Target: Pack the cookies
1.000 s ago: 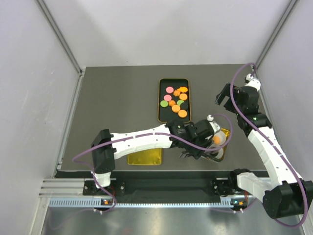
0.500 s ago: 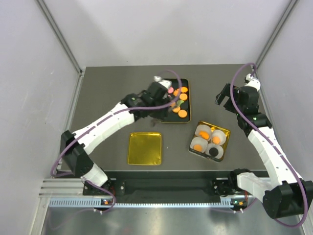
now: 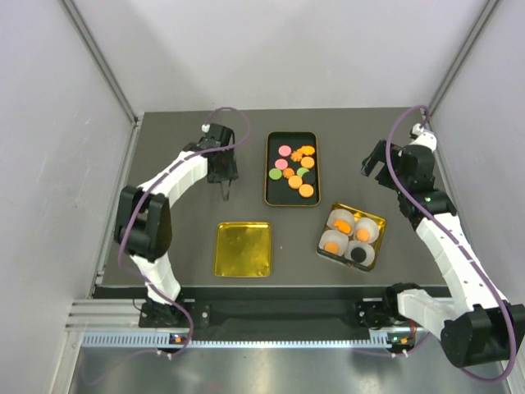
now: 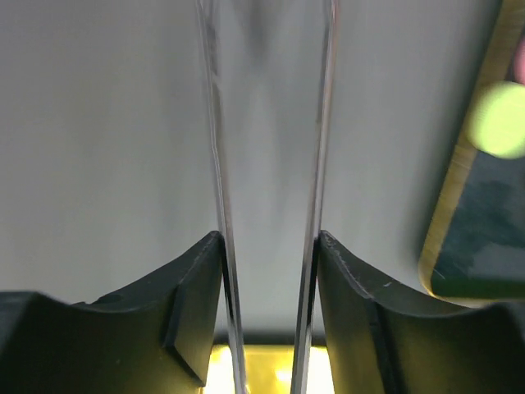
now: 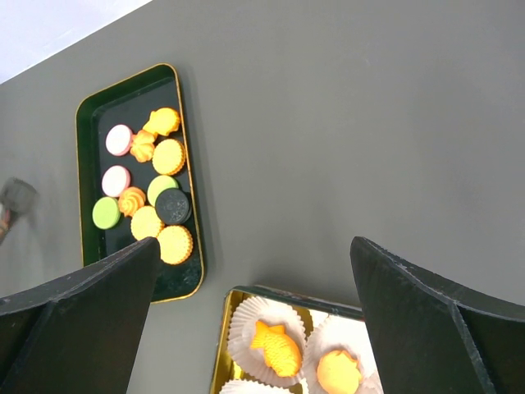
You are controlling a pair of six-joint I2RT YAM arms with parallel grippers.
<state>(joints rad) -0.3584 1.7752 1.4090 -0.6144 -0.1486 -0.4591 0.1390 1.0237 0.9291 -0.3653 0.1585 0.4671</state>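
Left end effector [image 4: 269, 242] clamped on clear tongs [image 4: 213, 123]; right end effector [image 5: 254, 246] spread wide apart; cookies [image 3: 294, 168] on dark tray [image 3: 267, 176] between the two.

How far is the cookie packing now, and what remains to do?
Done: each of the four paper cups in the gold tin holds a cookie. In hand: nothing; the left gripper grips clear tongs over bare table beside the black tray, with no cookie visible. Left: about ten cookies lie on the tray, and the gold lid lies apart.
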